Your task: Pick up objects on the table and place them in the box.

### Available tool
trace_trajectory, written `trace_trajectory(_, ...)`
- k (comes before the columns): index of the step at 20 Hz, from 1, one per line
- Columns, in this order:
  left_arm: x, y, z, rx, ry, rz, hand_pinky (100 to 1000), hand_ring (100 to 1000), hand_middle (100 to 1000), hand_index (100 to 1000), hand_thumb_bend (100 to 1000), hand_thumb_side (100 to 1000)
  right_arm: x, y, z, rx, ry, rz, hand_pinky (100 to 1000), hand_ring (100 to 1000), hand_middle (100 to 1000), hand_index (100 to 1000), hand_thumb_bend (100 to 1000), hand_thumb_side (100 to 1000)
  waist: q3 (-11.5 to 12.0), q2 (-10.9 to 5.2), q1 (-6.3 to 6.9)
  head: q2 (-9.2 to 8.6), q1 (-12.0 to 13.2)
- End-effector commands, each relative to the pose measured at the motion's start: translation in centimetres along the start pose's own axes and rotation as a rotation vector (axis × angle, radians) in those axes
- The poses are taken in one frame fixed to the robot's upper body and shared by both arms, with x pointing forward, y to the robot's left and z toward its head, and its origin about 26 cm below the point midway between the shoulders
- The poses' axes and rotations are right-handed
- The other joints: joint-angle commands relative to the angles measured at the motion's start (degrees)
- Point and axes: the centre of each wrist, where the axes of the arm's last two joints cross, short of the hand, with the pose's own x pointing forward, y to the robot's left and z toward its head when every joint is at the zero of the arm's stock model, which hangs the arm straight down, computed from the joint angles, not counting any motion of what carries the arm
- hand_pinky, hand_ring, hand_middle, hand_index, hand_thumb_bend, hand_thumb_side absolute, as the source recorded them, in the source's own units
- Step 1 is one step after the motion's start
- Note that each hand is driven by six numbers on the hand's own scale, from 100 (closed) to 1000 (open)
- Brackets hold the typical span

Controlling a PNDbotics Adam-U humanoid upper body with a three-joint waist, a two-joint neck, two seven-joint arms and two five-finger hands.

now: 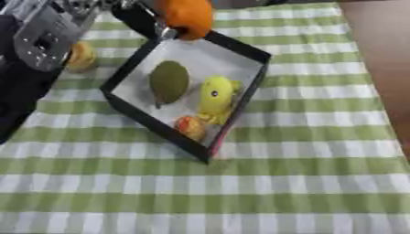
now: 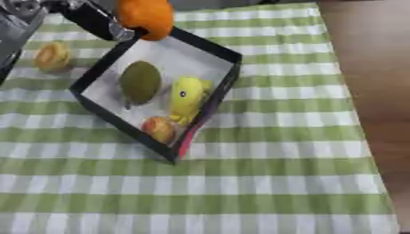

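Kid: Where is the orange (image 1: 187,17) right now?

Helper: It is up at the 12 o'clock side of the table (image 1: 320,183), right over the far corner of the box (image 1: 250,87). The left hand (image 1: 146,19) comes in from 11 o'clock and seems to be holding it. The dark fingers look curled around its left side, but they are partly hidden.

Kid: What is in the box?

Helper: A green fruit (image 1: 169,81), a yellow toy (image 1: 214,94) next to it, and a small red and orange fruit (image 1: 191,126) at the near end.

Kid: Which way must the orange go?

Helper: I think down and toward 6 o'clock. The box lies long from 12 o'clock to 6 o'clock, and the bare white bit is just under the orange.

Kid: Is anything left outside?

Helper: Yes, a small yellow thing (image 2: 53,55) at 9 o'clock from the box. The left hand is nearer to it.

Kid: And the right hand?

Helper: I can't see it.
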Motion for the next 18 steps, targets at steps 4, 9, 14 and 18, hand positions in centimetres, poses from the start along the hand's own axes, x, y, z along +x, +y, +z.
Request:
trace_trajectory(4,-1.4,-0.9,-0.7,-0.110,0.010,-0.061,685,661,590,555,412,100,1.0,-0.5,-0.3,0.016,-0.014,0.032,1000,774,652,813,100,380,-0.1,-2.08,0.85,-0.10,0.3)
trace_trajectory(9,-2.5,-2.1,-0.8,-0.217,0.020,-0.031,721,699,635,607,373,100,1.1,-0.5,-0.3,0.016,-0.014,0.032,1000,774,652,812,100,382,-0.1,-2.08,0.98,-0.10,0.5)
trace_trajectory(14,-2.9,-2.3,-0.6,-0.303,0.000,0.001,764,749,694,659,343,100,1.1,-0.5,-0.3,0.016,-0.013,0.030,1000,774,652,812,100,380,-0.1,-2.17,0.97,-0.10,0.6)
trace_trajectory(18,-3.1,-1.5,-0.2,-0.334,0.002,0.024,871,869,831,913,412,370,1.0,-0.4,-0.3,0.018,-0.011,0.030,1000,774,652,812,100,384,-0.1,-2.23,0.92,-0.10,0.6)
